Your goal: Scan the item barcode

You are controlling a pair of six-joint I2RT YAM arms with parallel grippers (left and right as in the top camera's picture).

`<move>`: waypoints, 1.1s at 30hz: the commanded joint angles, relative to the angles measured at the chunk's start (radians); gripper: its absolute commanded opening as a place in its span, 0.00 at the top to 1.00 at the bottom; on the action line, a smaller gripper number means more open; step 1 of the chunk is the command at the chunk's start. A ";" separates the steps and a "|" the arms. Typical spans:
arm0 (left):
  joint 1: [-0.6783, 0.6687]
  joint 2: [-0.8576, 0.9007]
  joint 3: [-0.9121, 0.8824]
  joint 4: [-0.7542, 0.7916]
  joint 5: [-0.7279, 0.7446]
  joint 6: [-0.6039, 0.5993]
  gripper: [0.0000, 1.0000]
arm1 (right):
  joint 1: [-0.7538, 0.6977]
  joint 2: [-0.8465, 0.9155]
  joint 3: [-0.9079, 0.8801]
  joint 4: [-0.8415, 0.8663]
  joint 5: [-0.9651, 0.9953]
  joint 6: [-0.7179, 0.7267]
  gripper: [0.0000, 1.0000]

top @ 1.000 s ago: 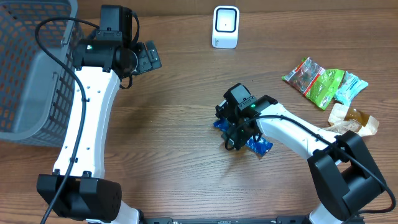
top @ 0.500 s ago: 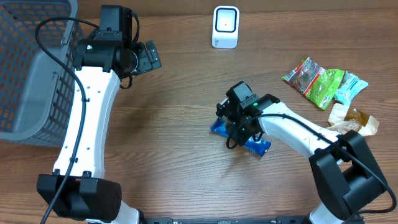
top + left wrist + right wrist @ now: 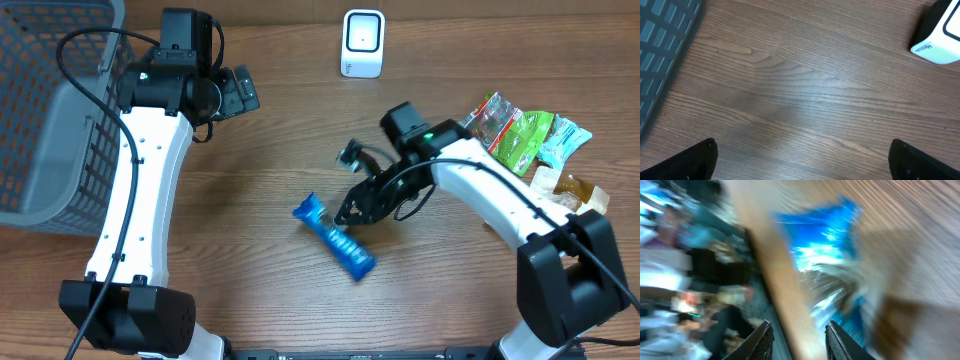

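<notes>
Slanted in the air above the wooden table, the blue packet sat just below the middle of the overhead picture, with the tips of the right gripper right beside its upper edge. The right wrist picture was very blurry, but those fingers stood partly open and did not have hold of the packet. The left gripper hung in the upper left, fingers spread wide and holding nothing, between the grey basket and the white scanner.
</notes>
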 commanded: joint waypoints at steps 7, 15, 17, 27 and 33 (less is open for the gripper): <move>-0.002 0.012 0.006 0.000 0.008 -0.008 0.00 | -0.140 -0.003 0.018 0.003 -0.219 0.094 0.55; -0.002 0.012 0.006 0.001 0.008 -0.008 0.00 | -0.014 -0.003 0.011 0.002 0.269 0.192 0.59; -0.002 0.012 0.006 0.000 0.008 -0.007 0.00 | 0.041 -0.003 -0.002 0.008 0.369 0.230 0.59; -0.002 0.012 0.006 0.000 0.008 -0.007 0.00 | 0.288 -0.002 -0.114 0.110 0.725 0.397 0.58; -0.002 0.012 0.006 0.000 0.008 -0.007 0.00 | 0.380 -0.001 -0.125 0.162 0.876 0.434 0.53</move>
